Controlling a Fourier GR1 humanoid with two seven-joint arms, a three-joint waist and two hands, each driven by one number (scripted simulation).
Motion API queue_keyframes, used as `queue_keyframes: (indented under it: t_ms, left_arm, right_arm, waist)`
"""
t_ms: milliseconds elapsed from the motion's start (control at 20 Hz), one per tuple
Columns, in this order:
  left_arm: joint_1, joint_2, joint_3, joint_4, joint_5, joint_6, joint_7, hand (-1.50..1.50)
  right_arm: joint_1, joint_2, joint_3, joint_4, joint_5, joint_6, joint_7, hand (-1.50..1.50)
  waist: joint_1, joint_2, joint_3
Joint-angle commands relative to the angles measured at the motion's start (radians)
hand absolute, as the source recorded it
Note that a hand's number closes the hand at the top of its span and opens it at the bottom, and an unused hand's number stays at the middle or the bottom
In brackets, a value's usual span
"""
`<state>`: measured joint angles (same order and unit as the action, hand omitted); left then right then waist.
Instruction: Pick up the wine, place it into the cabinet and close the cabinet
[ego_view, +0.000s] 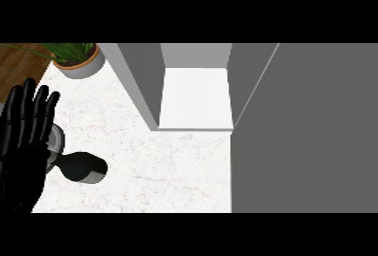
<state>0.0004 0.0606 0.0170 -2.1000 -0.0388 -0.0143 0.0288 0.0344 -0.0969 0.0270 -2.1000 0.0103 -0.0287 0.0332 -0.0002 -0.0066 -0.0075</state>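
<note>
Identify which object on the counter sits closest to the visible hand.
The dark wine bottle, right beside the left hand; the potted plant stands at the far corner.

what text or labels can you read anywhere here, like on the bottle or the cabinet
None: no words, numbers, brands or signs can be read.
Wine bottle: dark, lying on the counter, no label showing.
Cabinet: open, plain grey and white surfaces, no markings.
Plant pot: plain grey, unmarked.
Left hand: black, fingers straight, no markings.
</note>
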Motion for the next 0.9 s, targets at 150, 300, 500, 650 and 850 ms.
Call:
queue_keyframes:
  t_ms: [150, 300, 500, 650, 850]
  left_arm:
    - [0.209, 0.054, 0.154, -0.072, 0.150, -0.099, -0.127, -1.50]
    - [0.246, -0.042, 0.155, -0.046, 0.277, -0.064, -0.047, -1.50]
    - [0.367, -0.023, 0.214, -0.165, 0.392, -0.102, 0.008, -1.50]
    - [0.295, -0.007, 0.210, -0.224, 0.407, -0.055, 0.115, -1.50]
    - [0.257, -0.002, 0.214, -0.305, 0.401, 0.016, 0.212, -1.50]
  right_arm:
    - [0.102, 0.031, 0.081, -0.123, 0.052, 0.006, -0.010, -1.50]
    - [0.117, -0.029, 0.136, -0.140, -0.065, 0.143, 0.034, -1.50]
    - [0.107, -0.055, 0.107, -0.277, -0.114, 0.128, 0.191, -1.50]
    - [0.048, -0.058, 0.118, -0.356, -0.146, 0.111, 0.325, -1.50]
    - [-0.004, -0.066, 0.133, -0.487, -0.133, 0.064, 0.476, -1.50]
  waist:
    - [0.007, 0.003, 0.007]
    - [0.023, -0.001, 0.005]
    - [0.014, 0.002, 0.007]
    - [0.005, 0.005, 0.007]
    - [0.001, 0.005, 0.007]
